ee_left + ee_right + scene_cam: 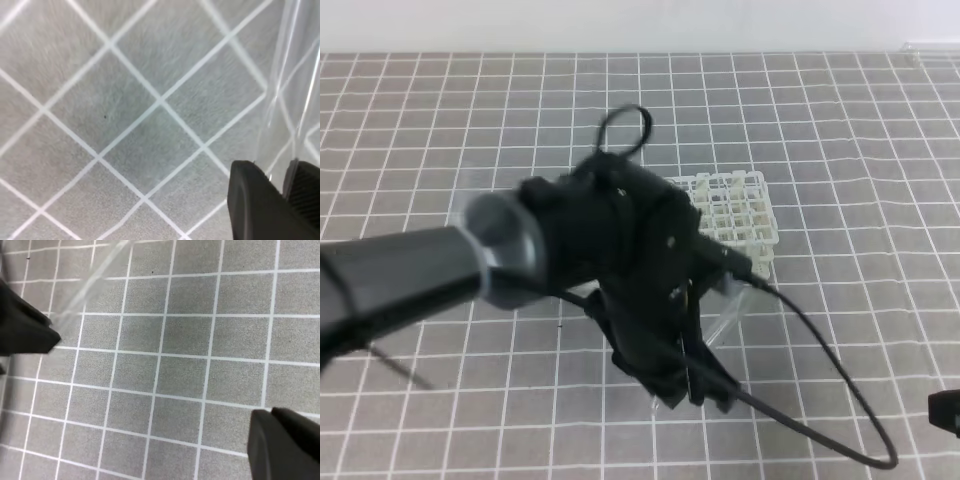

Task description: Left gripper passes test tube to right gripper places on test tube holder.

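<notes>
Gripping the test tube low on its length, the left gripper had its jaws pinched narrow on the glass, so the clear shaft stood free above the fingers — a sensible hold, in my judgement, because it left bare tube for a second claw to take. In the high view the tube showed only as a pale slanted gleam beside the dark arm, lifted off the grey gridded cloth and near the front of the test tube holder, though not in it. The white rack sat just behind the arm, partly hidden by it.

The right gripper was nearly shut: its fingers showed side by side at the lower right of its wrist view and the left gripper at the left edge, with bare cloth between. The tube ran as a blurred streak from the left gripper at the upper left — not between the right gripper's jaws, as far as I could tell. The nearly shut stance did not suit a claw waiting to receive, and the handover looked not yet made.
</notes>
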### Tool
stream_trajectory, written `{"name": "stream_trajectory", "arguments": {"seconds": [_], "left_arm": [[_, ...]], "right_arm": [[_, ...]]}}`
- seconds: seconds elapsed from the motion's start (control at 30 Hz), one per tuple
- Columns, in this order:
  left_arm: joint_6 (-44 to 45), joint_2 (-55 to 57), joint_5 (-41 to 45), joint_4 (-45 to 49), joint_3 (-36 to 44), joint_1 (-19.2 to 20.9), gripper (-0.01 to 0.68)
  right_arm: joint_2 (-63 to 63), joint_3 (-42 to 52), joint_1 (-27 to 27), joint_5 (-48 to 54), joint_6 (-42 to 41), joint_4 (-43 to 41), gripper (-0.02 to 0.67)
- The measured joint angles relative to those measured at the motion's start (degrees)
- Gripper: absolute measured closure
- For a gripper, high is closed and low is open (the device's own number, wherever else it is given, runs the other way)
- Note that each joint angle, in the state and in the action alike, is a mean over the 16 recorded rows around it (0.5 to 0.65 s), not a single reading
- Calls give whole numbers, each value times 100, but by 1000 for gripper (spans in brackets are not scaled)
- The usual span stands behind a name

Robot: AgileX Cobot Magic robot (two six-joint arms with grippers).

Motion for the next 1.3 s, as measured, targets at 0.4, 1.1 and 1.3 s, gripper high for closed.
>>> {"name": "stream_trajectory", "arguments": {"seconds": [0.4, 1.1, 1.3], "left_arm": [[233, -928, 20, -113, -8, -1, 602], [448, -3761, -2393, -105, 2740, 261, 625], [236, -5014, -3887, -135, 4257, 553, 630]], "right_arm": [[0, 0, 0, 11, 0, -17, 662], [0, -296, 8, 116, -29, 196, 662], [33, -629, 170, 93, -134, 504, 662]]}}
